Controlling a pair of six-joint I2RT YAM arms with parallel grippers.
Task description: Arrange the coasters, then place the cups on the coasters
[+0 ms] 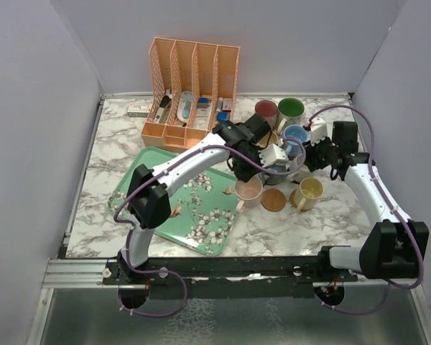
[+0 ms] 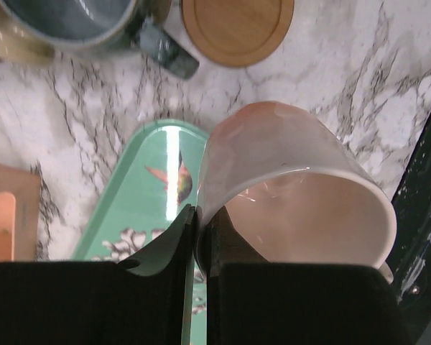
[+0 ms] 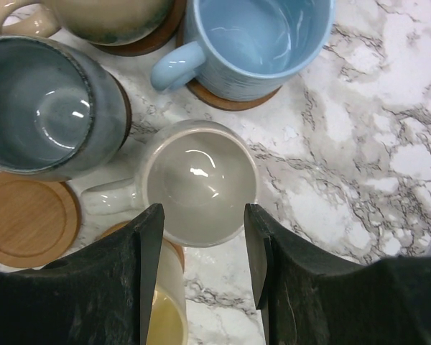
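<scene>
Left jaws are pressed together on the wall of the pink cup [image 2: 287,165], one finger [image 2: 302,302] inside the rim and the other outside. From my seat the cup looks tilted at the tray's [image 1: 215,241] right corner, and I can't tell whether it clears the surface [image 1: 330,215]. Just right of it I see a bare coaster [image 1: 274,200], then the yellow cup [image 1: 309,191]. Right jaws are spread, poised over the cream cup [image 3: 201,180], which sits on a coaster [image 3: 117,230]. I can't say whether they touch it. Beyond it I see the grey cup [image 3: 39,108], the blue cup [image 3: 258,36] and the tan cup [image 3: 108,18], the last two on coasters. Farther back stand the maroon cup [image 1: 266,111], the green cup [image 1: 290,110] and an orange rack [image 1: 194,86].
</scene>
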